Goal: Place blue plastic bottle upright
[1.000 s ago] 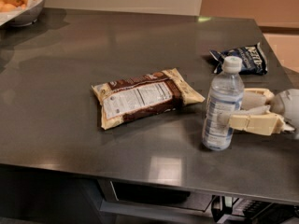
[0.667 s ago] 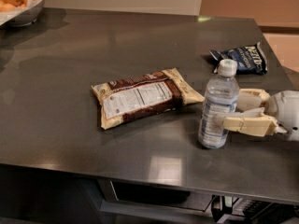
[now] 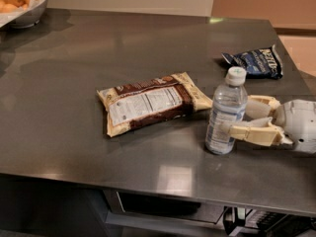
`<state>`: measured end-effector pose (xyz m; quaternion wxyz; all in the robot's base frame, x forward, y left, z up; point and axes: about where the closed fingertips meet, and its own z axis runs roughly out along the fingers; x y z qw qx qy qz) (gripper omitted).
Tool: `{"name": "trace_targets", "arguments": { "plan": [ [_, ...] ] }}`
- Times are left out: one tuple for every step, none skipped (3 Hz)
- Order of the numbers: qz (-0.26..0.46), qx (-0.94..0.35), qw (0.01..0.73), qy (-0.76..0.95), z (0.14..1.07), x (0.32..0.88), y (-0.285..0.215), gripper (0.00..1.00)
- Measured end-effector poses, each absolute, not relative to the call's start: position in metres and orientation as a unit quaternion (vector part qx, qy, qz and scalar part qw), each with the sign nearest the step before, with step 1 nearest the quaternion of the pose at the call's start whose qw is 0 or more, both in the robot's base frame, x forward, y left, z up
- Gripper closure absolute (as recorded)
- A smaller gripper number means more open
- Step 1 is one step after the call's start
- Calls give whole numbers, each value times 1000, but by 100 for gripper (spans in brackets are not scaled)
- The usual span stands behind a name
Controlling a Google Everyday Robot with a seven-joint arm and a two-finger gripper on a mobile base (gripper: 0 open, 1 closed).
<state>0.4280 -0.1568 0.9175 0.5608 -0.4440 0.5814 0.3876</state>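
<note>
The blue plastic bottle [image 3: 225, 113] is clear and pale blue with a white cap. It stands upright on the dark grey table [image 3: 74, 132], near the front right. My gripper [image 3: 238, 118] reaches in from the right at the height of the bottle's lower body. Its cream fingers [image 3: 253, 132] sit on either side of the bottle and are opening. The far finger is partly hidden behind the bottle.
A brown and cream snack bag [image 3: 150, 102] lies flat just left of the bottle. A dark blue chip bag [image 3: 254, 62] lies behind the bottle at the right. A white bowl of oranges [image 3: 22, 1] stands at the far left corner. The table's front edge is close below.
The bottle and my gripper have shifted a little to the left together. The bottle stays upright and between the opening fingers.
</note>
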Motion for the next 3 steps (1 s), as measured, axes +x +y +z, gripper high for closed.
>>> {"name": "trace_targets", "arguments": {
  "plan": [
    [386, -436, 566, 584, 914, 430, -157, 61],
    [387, -438, 565, 582, 915, 430, -154, 37],
    [388, -440, 564, 581, 916, 430, -152, 13]
  ]
}}
